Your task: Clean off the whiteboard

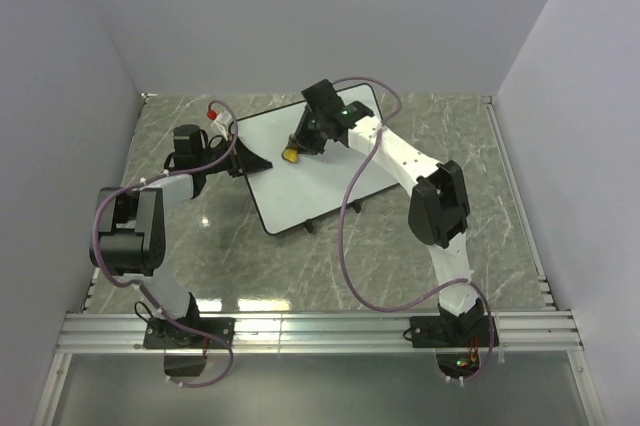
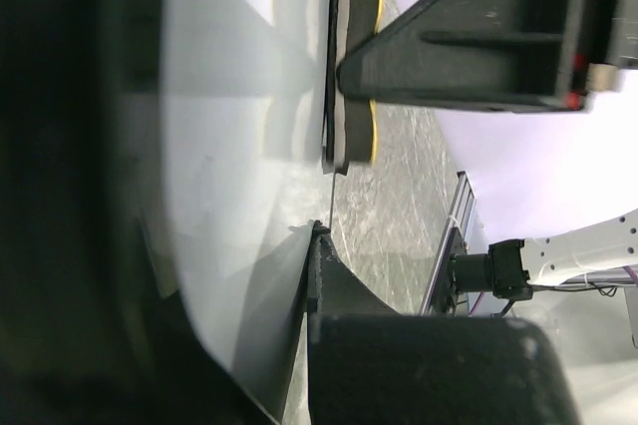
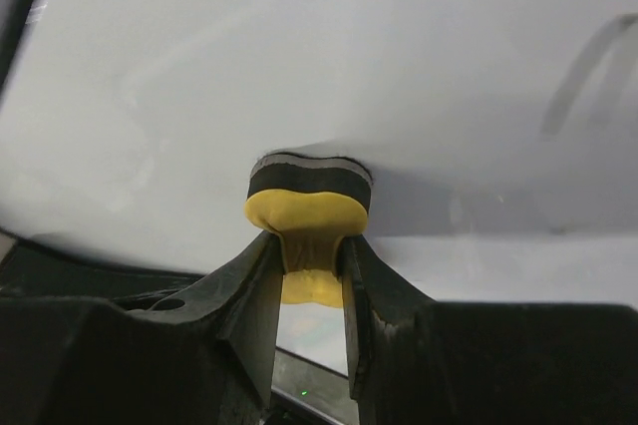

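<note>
The whiteboard (image 1: 310, 171) lies at an angle on the marble table, and its surface shows a dark mark. My right gripper (image 1: 303, 139) is shut on a small yellow eraser (image 1: 290, 154) and presses its dark felt side onto the board's upper left part. In the right wrist view the eraser (image 3: 307, 208) is squeezed between my fingers (image 3: 249, 290) against the white surface (image 3: 299, 56). My left gripper (image 1: 243, 159) is shut on the board's left edge. In the left wrist view one finger (image 2: 344, 285) lies against that edge, and the eraser (image 2: 354, 66) shows beyond it.
A small red and white fitting is part of the left gripper. The board's two black feet (image 1: 312, 227) point toward the near side. Grey walls enclose the table on three sides. An aluminium rail (image 1: 320, 326) runs along the near edge.
</note>
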